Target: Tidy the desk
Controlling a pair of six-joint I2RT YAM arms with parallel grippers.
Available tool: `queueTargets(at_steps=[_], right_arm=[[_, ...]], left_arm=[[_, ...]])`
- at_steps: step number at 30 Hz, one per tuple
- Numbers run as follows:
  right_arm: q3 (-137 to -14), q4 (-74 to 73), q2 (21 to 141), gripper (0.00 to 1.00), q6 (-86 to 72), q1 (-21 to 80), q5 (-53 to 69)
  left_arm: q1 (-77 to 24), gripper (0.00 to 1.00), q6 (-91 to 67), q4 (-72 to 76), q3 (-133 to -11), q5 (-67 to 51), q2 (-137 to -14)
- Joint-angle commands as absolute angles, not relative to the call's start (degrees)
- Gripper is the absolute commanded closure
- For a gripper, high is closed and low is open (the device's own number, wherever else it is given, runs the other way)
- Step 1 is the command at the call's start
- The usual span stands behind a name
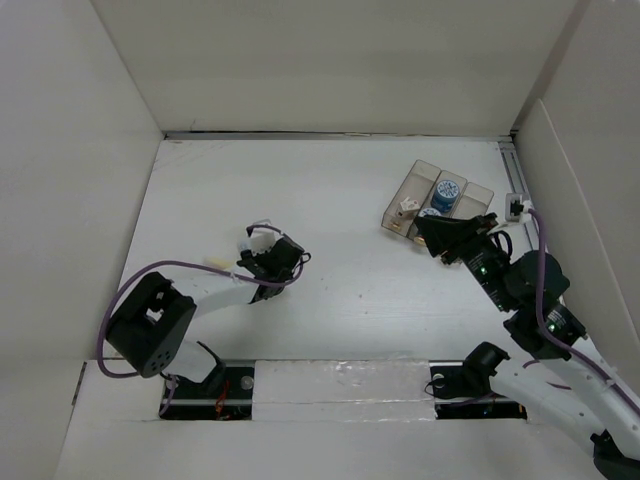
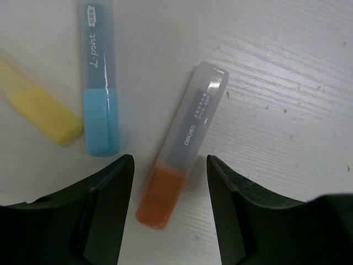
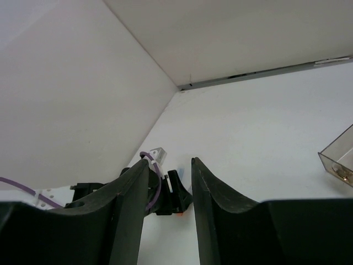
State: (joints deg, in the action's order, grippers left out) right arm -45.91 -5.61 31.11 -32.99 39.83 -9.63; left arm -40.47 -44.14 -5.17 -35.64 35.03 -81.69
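Note:
On the white desk (image 1: 350, 200) lie three highlighters, shown in the left wrist view: an orange one (image 2: 185, 148) with a frosted cap, a blue one (image 2: 99, 83) and a yellow one (image 2: 41, 105). My left gripper (image 2: 170, 161) hangs open just over the orange highlighter, its black fingers (image 2: 110, 199) standing either side of the orange end without touching it. From above, the left gripper (image 1: 275, 262) is left of centre. My right gripper (image 1: 428, 230) is open and empty, held well above the height of the clear tray (image 1: 415, 178).
The clear three-compartment tray holds two blue-topped items (image 1: 447, 192) and a small pale item (image 1: 407, 210). White wall panels (image 1: 70, 200) close in the desk on the left, back and right. A corner of the tray (image 3: 337, 160) shows at the right wrist view's edge.

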Motion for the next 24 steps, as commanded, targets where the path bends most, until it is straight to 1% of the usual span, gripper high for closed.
queueTargets(at_steps=[1, 4, 5, 10, 13, 14, 17, 19, 20, 22, 24], right_arm=[[-46.14, -3.69, 30.59, 0.58, -32.52, 40.25, -9.49], [-46.58, -3.34, 31.20, 0.58, -32.35, 40.25, -9.75], [-46.84, -3.60, 31.55, 0.58, -32.26, 40.25, -9.76], [-46.59, -3.08, 31.55, 0.58, -32.34, 40.25, -10.72], [-46.93, -2.81, 32.25, 0.58, -32.34, 40.25, -10.81], [-47.11, -2.73, 32.52, 0.58, -32.26, 40.25, -10.81], [-47.20, -2.55, 32.34, 0.58, -32.34, 40.25, -10.90], [-47.28, -2.46, 32.26, 0.58, -32.34, 40.25, -11.25], [-47.63, -2.37, 32.34, 0.58, -32.17, 40.25, -11.69], [-47.81, -2.29, 32.43, 0.58, -32.17, 40.25, -11.78], [-48.51, -2.11, 32.43, 0.58, -32.26, 40.25, -11.78]], left_arm=[[-39.02, 0.50, -42.71, -4.22, -37.70, 33.84, -82.35], [-39.02, 0.55, -42.28, -4.66, -38.58, 33.66, -83.58], [-39.02, 0.59, -42.36, -4.48, -38.58, 33.58, -83.84], [-39.02, 0.67, -41.92, -4.22, -39.02, 32.78, -84.73], [-39.02, 0.74, -41.31, -3.69, -39.37, 31.82, -85.51], [-39.02, 0.83, -41.31, -3.34, -39.37, 31.82, -85.69], [-39.02, 0.92, -40.78, -0.89, -38.94, 29.28, -85.43], [-40.60, 0.94, -40.61, -0.88, -40.16, 29.35, -85.08], [-43.82, 0.95, -40.43, -1.40, -43.21, 29.53, -84.99], [-44.99, 0.95, -39.99, -1.15, -44.29, 29.01, -85.08], [-48.68, 0.96, -39.03, -0.35, -49.27, 27.25, -86.12]])
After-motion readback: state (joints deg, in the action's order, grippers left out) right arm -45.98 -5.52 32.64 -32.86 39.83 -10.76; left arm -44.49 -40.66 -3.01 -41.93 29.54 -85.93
